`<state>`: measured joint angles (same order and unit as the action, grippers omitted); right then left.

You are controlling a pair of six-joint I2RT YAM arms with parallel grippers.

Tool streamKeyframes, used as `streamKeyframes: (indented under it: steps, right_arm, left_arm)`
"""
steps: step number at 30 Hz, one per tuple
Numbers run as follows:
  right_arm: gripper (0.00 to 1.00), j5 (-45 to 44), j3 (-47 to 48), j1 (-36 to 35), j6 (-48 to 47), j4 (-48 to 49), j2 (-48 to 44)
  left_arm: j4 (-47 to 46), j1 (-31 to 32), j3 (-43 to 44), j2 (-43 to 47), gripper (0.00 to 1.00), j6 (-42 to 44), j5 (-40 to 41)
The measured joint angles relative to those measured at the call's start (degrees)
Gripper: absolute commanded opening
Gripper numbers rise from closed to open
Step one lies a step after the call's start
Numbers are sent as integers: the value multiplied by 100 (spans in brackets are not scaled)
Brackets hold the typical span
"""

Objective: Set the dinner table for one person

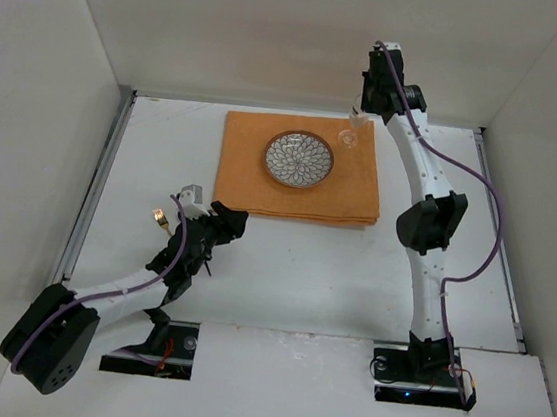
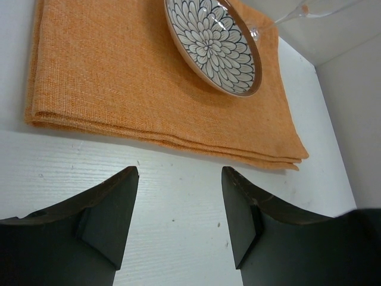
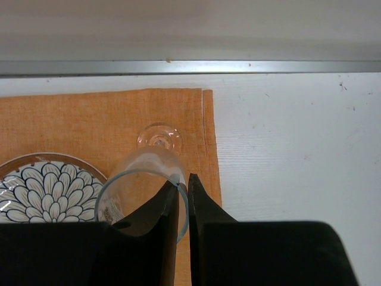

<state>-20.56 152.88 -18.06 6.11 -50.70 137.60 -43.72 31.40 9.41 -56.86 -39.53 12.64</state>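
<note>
The dinner table is the broad white surface under everything, and the orange placemat lies on its far half, a little right of centre. On the near side of the placemat, just off its near-left corner, the left gripper hangs low over bare white table. Its two dark fingers are spread wide with nothing between them, and they point toward the placemat's folded near edge. Left of that gripper, also on the near side of the placemat, is a small gold-coloured fork. On the placemat, at about its middle, sits a round plate with a brown rim and a dark petal pattern on white. At the placemat's far-right corner is a clear stemmed glass. In the right wrist view its round foot is over the cloth, just inside the corner and beside the plate; whether the foot rests on the cloth cannot be told. The right gripper is above this corner, its fingers drawn narrow and pinching the glass at the rim, one inside the bowl and one outside. Beyond the placemat's far edge a metal strip runs along the table.
</note>
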Motion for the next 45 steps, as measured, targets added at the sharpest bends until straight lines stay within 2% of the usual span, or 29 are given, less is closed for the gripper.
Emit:
streamKeyframes:
  steps: [4, 7, 12, 22, 30, 35, 45]
  right_arm:
    - [8, 2, 7, 0, -24, -2, 2]
    - [22, 0, 35, 0, -28, -7, 22]
    - [38, -7, 424, 0, 24, 33, 315]
    - [46, -9, 791, 7, 205, 184, 463]
    - [48, -9, 791, 48, 280, 232, 459]
    - [54, -7, 791, 79, 313, 234, 437]
    - [57, 114, 791, 81, 317, 234, -151]
  left_arm:
    - [-46, 0, 0, -177, 56, 0, 0]
    - [-55, 0, 0, -245, 56, 0, 0]
    - [-94, 0, 0, -245, 56, 0, 0]
    - [-105, 0, 0, -245, 56, 0, 0]
    - [-105, 0, 0, -251, 56, 2, 2]
    - [-105, 0, 0, -271, 56, 4, 26]
    - [-105, 33, 7, -341, 56, 52, 181]
